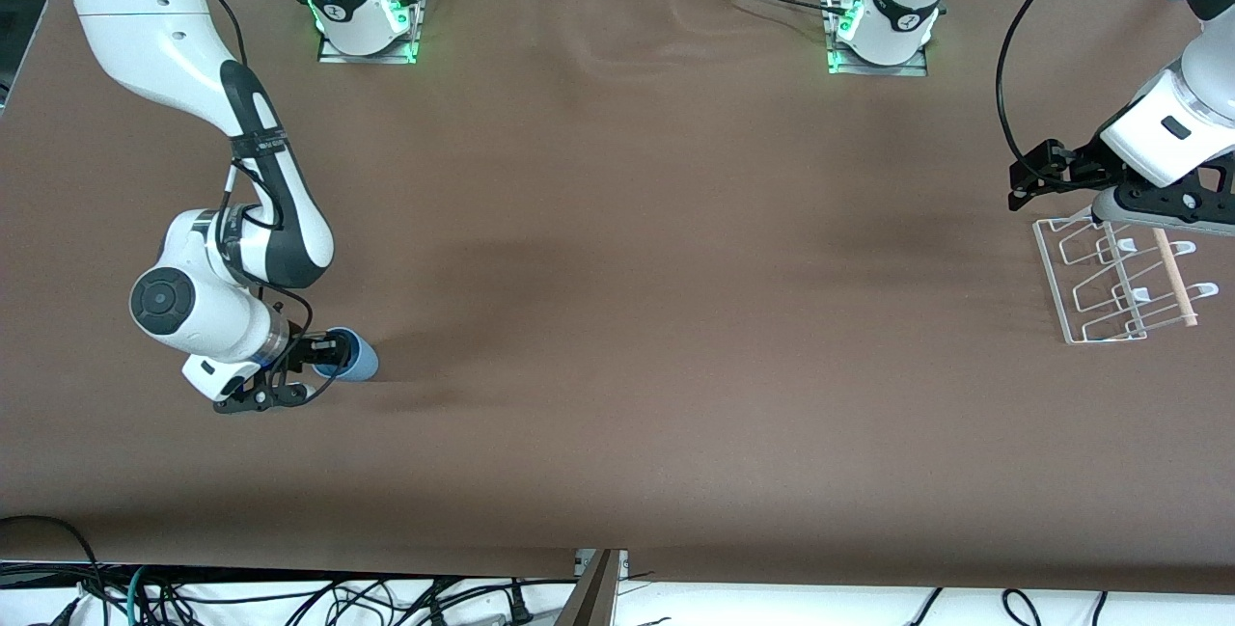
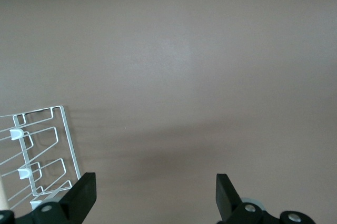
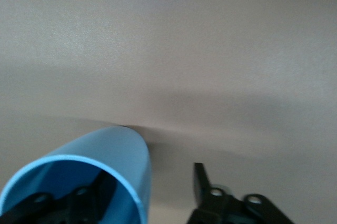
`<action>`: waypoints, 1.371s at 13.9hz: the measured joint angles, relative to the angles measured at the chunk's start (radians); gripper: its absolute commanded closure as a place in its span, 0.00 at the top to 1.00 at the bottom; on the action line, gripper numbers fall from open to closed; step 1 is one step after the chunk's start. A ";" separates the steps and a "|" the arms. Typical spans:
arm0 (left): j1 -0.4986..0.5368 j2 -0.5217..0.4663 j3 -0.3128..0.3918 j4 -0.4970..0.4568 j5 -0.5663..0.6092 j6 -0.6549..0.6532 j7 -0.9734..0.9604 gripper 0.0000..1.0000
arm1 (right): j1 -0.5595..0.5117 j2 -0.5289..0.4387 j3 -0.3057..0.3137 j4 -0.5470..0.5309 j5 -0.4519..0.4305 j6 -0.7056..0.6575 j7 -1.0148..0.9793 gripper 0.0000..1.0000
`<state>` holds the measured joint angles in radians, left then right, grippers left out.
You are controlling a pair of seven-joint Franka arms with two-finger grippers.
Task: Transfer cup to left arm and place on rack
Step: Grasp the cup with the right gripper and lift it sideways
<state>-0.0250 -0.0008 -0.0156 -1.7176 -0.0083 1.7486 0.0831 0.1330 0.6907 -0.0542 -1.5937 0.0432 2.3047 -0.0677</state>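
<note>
The light-blue cup [image 1: 354, 357] stands upright on the table near the right arm's end, its mouth toward my right gripper [image 1: 331, 353]. In the right wrist view one finger is inside the cup [image 3: 118, 155] and the other is outside it. A gap shows between the outer finger and the cup's wall, so the right gripper [image 3: 150, 177] is open. My left gripper [image 1: 1034, 177] is open and empty, up over the table beside the white wire rack [image 1: 1119, 284]. In the left wrist view the rack [image 2: 70, 141] shows beside one finger of the left gripper [image 2: 155, 179].
The rack's pale wooden rod [image 1: 1172, 274] runs along its edge toward the left arm's end of the table. Brown table cover [image 1: 675, 317] stretches between cup and rack. Both arm bases [image 1: 367, 18] stand at the table's edge farthest from the front camera.
</note>
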 measured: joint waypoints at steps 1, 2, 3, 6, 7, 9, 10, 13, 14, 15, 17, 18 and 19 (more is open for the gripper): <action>0.000 0.000 0.000 0.000 0.000 0.000 0.000 1.00 | 0.007 0.000 0.002 0.000 0.000 0.000 0.009 0.00; 0.000 0.000 0.000 0.000 0.000 0.000 0.000 1.00 | 0.014 0.000 0.002 0.001 0.000 0.000 0.014 0.00; 0.000 0.000 0.000 0.000 0.000 0.000 0.000 1.00 | 0.020 0.000 0.003 0.002 0.000 -0.001 0.017 0.00; 0.000 0.000 0.000 0.000 0.000 0.000 0.000 1.00 | 0.027 -0.002 0.008 0.014 0.005 -0.033 0.025 0.00; 0.000 0.000 0.000 0.000 0.000 0.000 0.000 1.00 | 0.027 -0.005 0.014 0.020 0.021 -0.047 0.037 0.00; 0.000 0.000 0.000 0.000 0.000 0.000 0.000 1.00 | 0.027 -0.024 0.038 0.038 0.074 -0.083 0.094 0.00; 0.000 0.000 0.000 0.000 0.000 0.000 0.000 1.00 | 0.028 -0.040 0.060 0.056 0.108 -0.120 0.143 0.00; 0.000 0.000 0.000 0.000 0.000 0.000 0.000 1.00 | 0.031 -0.087 0.150 0.136 0.228 -0.244 0.338 0.00; 0.000 0.000 0.000 0.000 0.000 0.000 0.000 1.00 | 0.033 -0.096 0.185 0.165 0.266 -0.260 0.398 0.00; 0.000 0.000 0.000 0.000 0.000 0.000 0.002 1.00 | 0.034 -0.101 0.220 0.188 0.306 -0.266 0.456 0.00; -0.001 0.002 -0.001 0.000 -0.007 -0.001 0.040 1.00 | 0.037 -0.101 0.289 0.217 0.398 -0.266 0.560 0.00; -0.004 0.005 -0.002 0.000 -0.015 -0.002 0.079 1.00 | 0.038 -0.101 0.325 0.227 0.439 -0.266 0.608 0.00; -0.008 0.009 -0.004 0.000 -0.032 -0.005 0.120 1.00 | 0.039 -0.101 0.363 0.239 0.469 -0.266 0.665 0.00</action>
<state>-0.0332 0.0078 -0.0192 -1.7178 -0.0407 1.7434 0.2027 0.1719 0.5902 0.3085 -1.3552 0.5123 2.0390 0.5976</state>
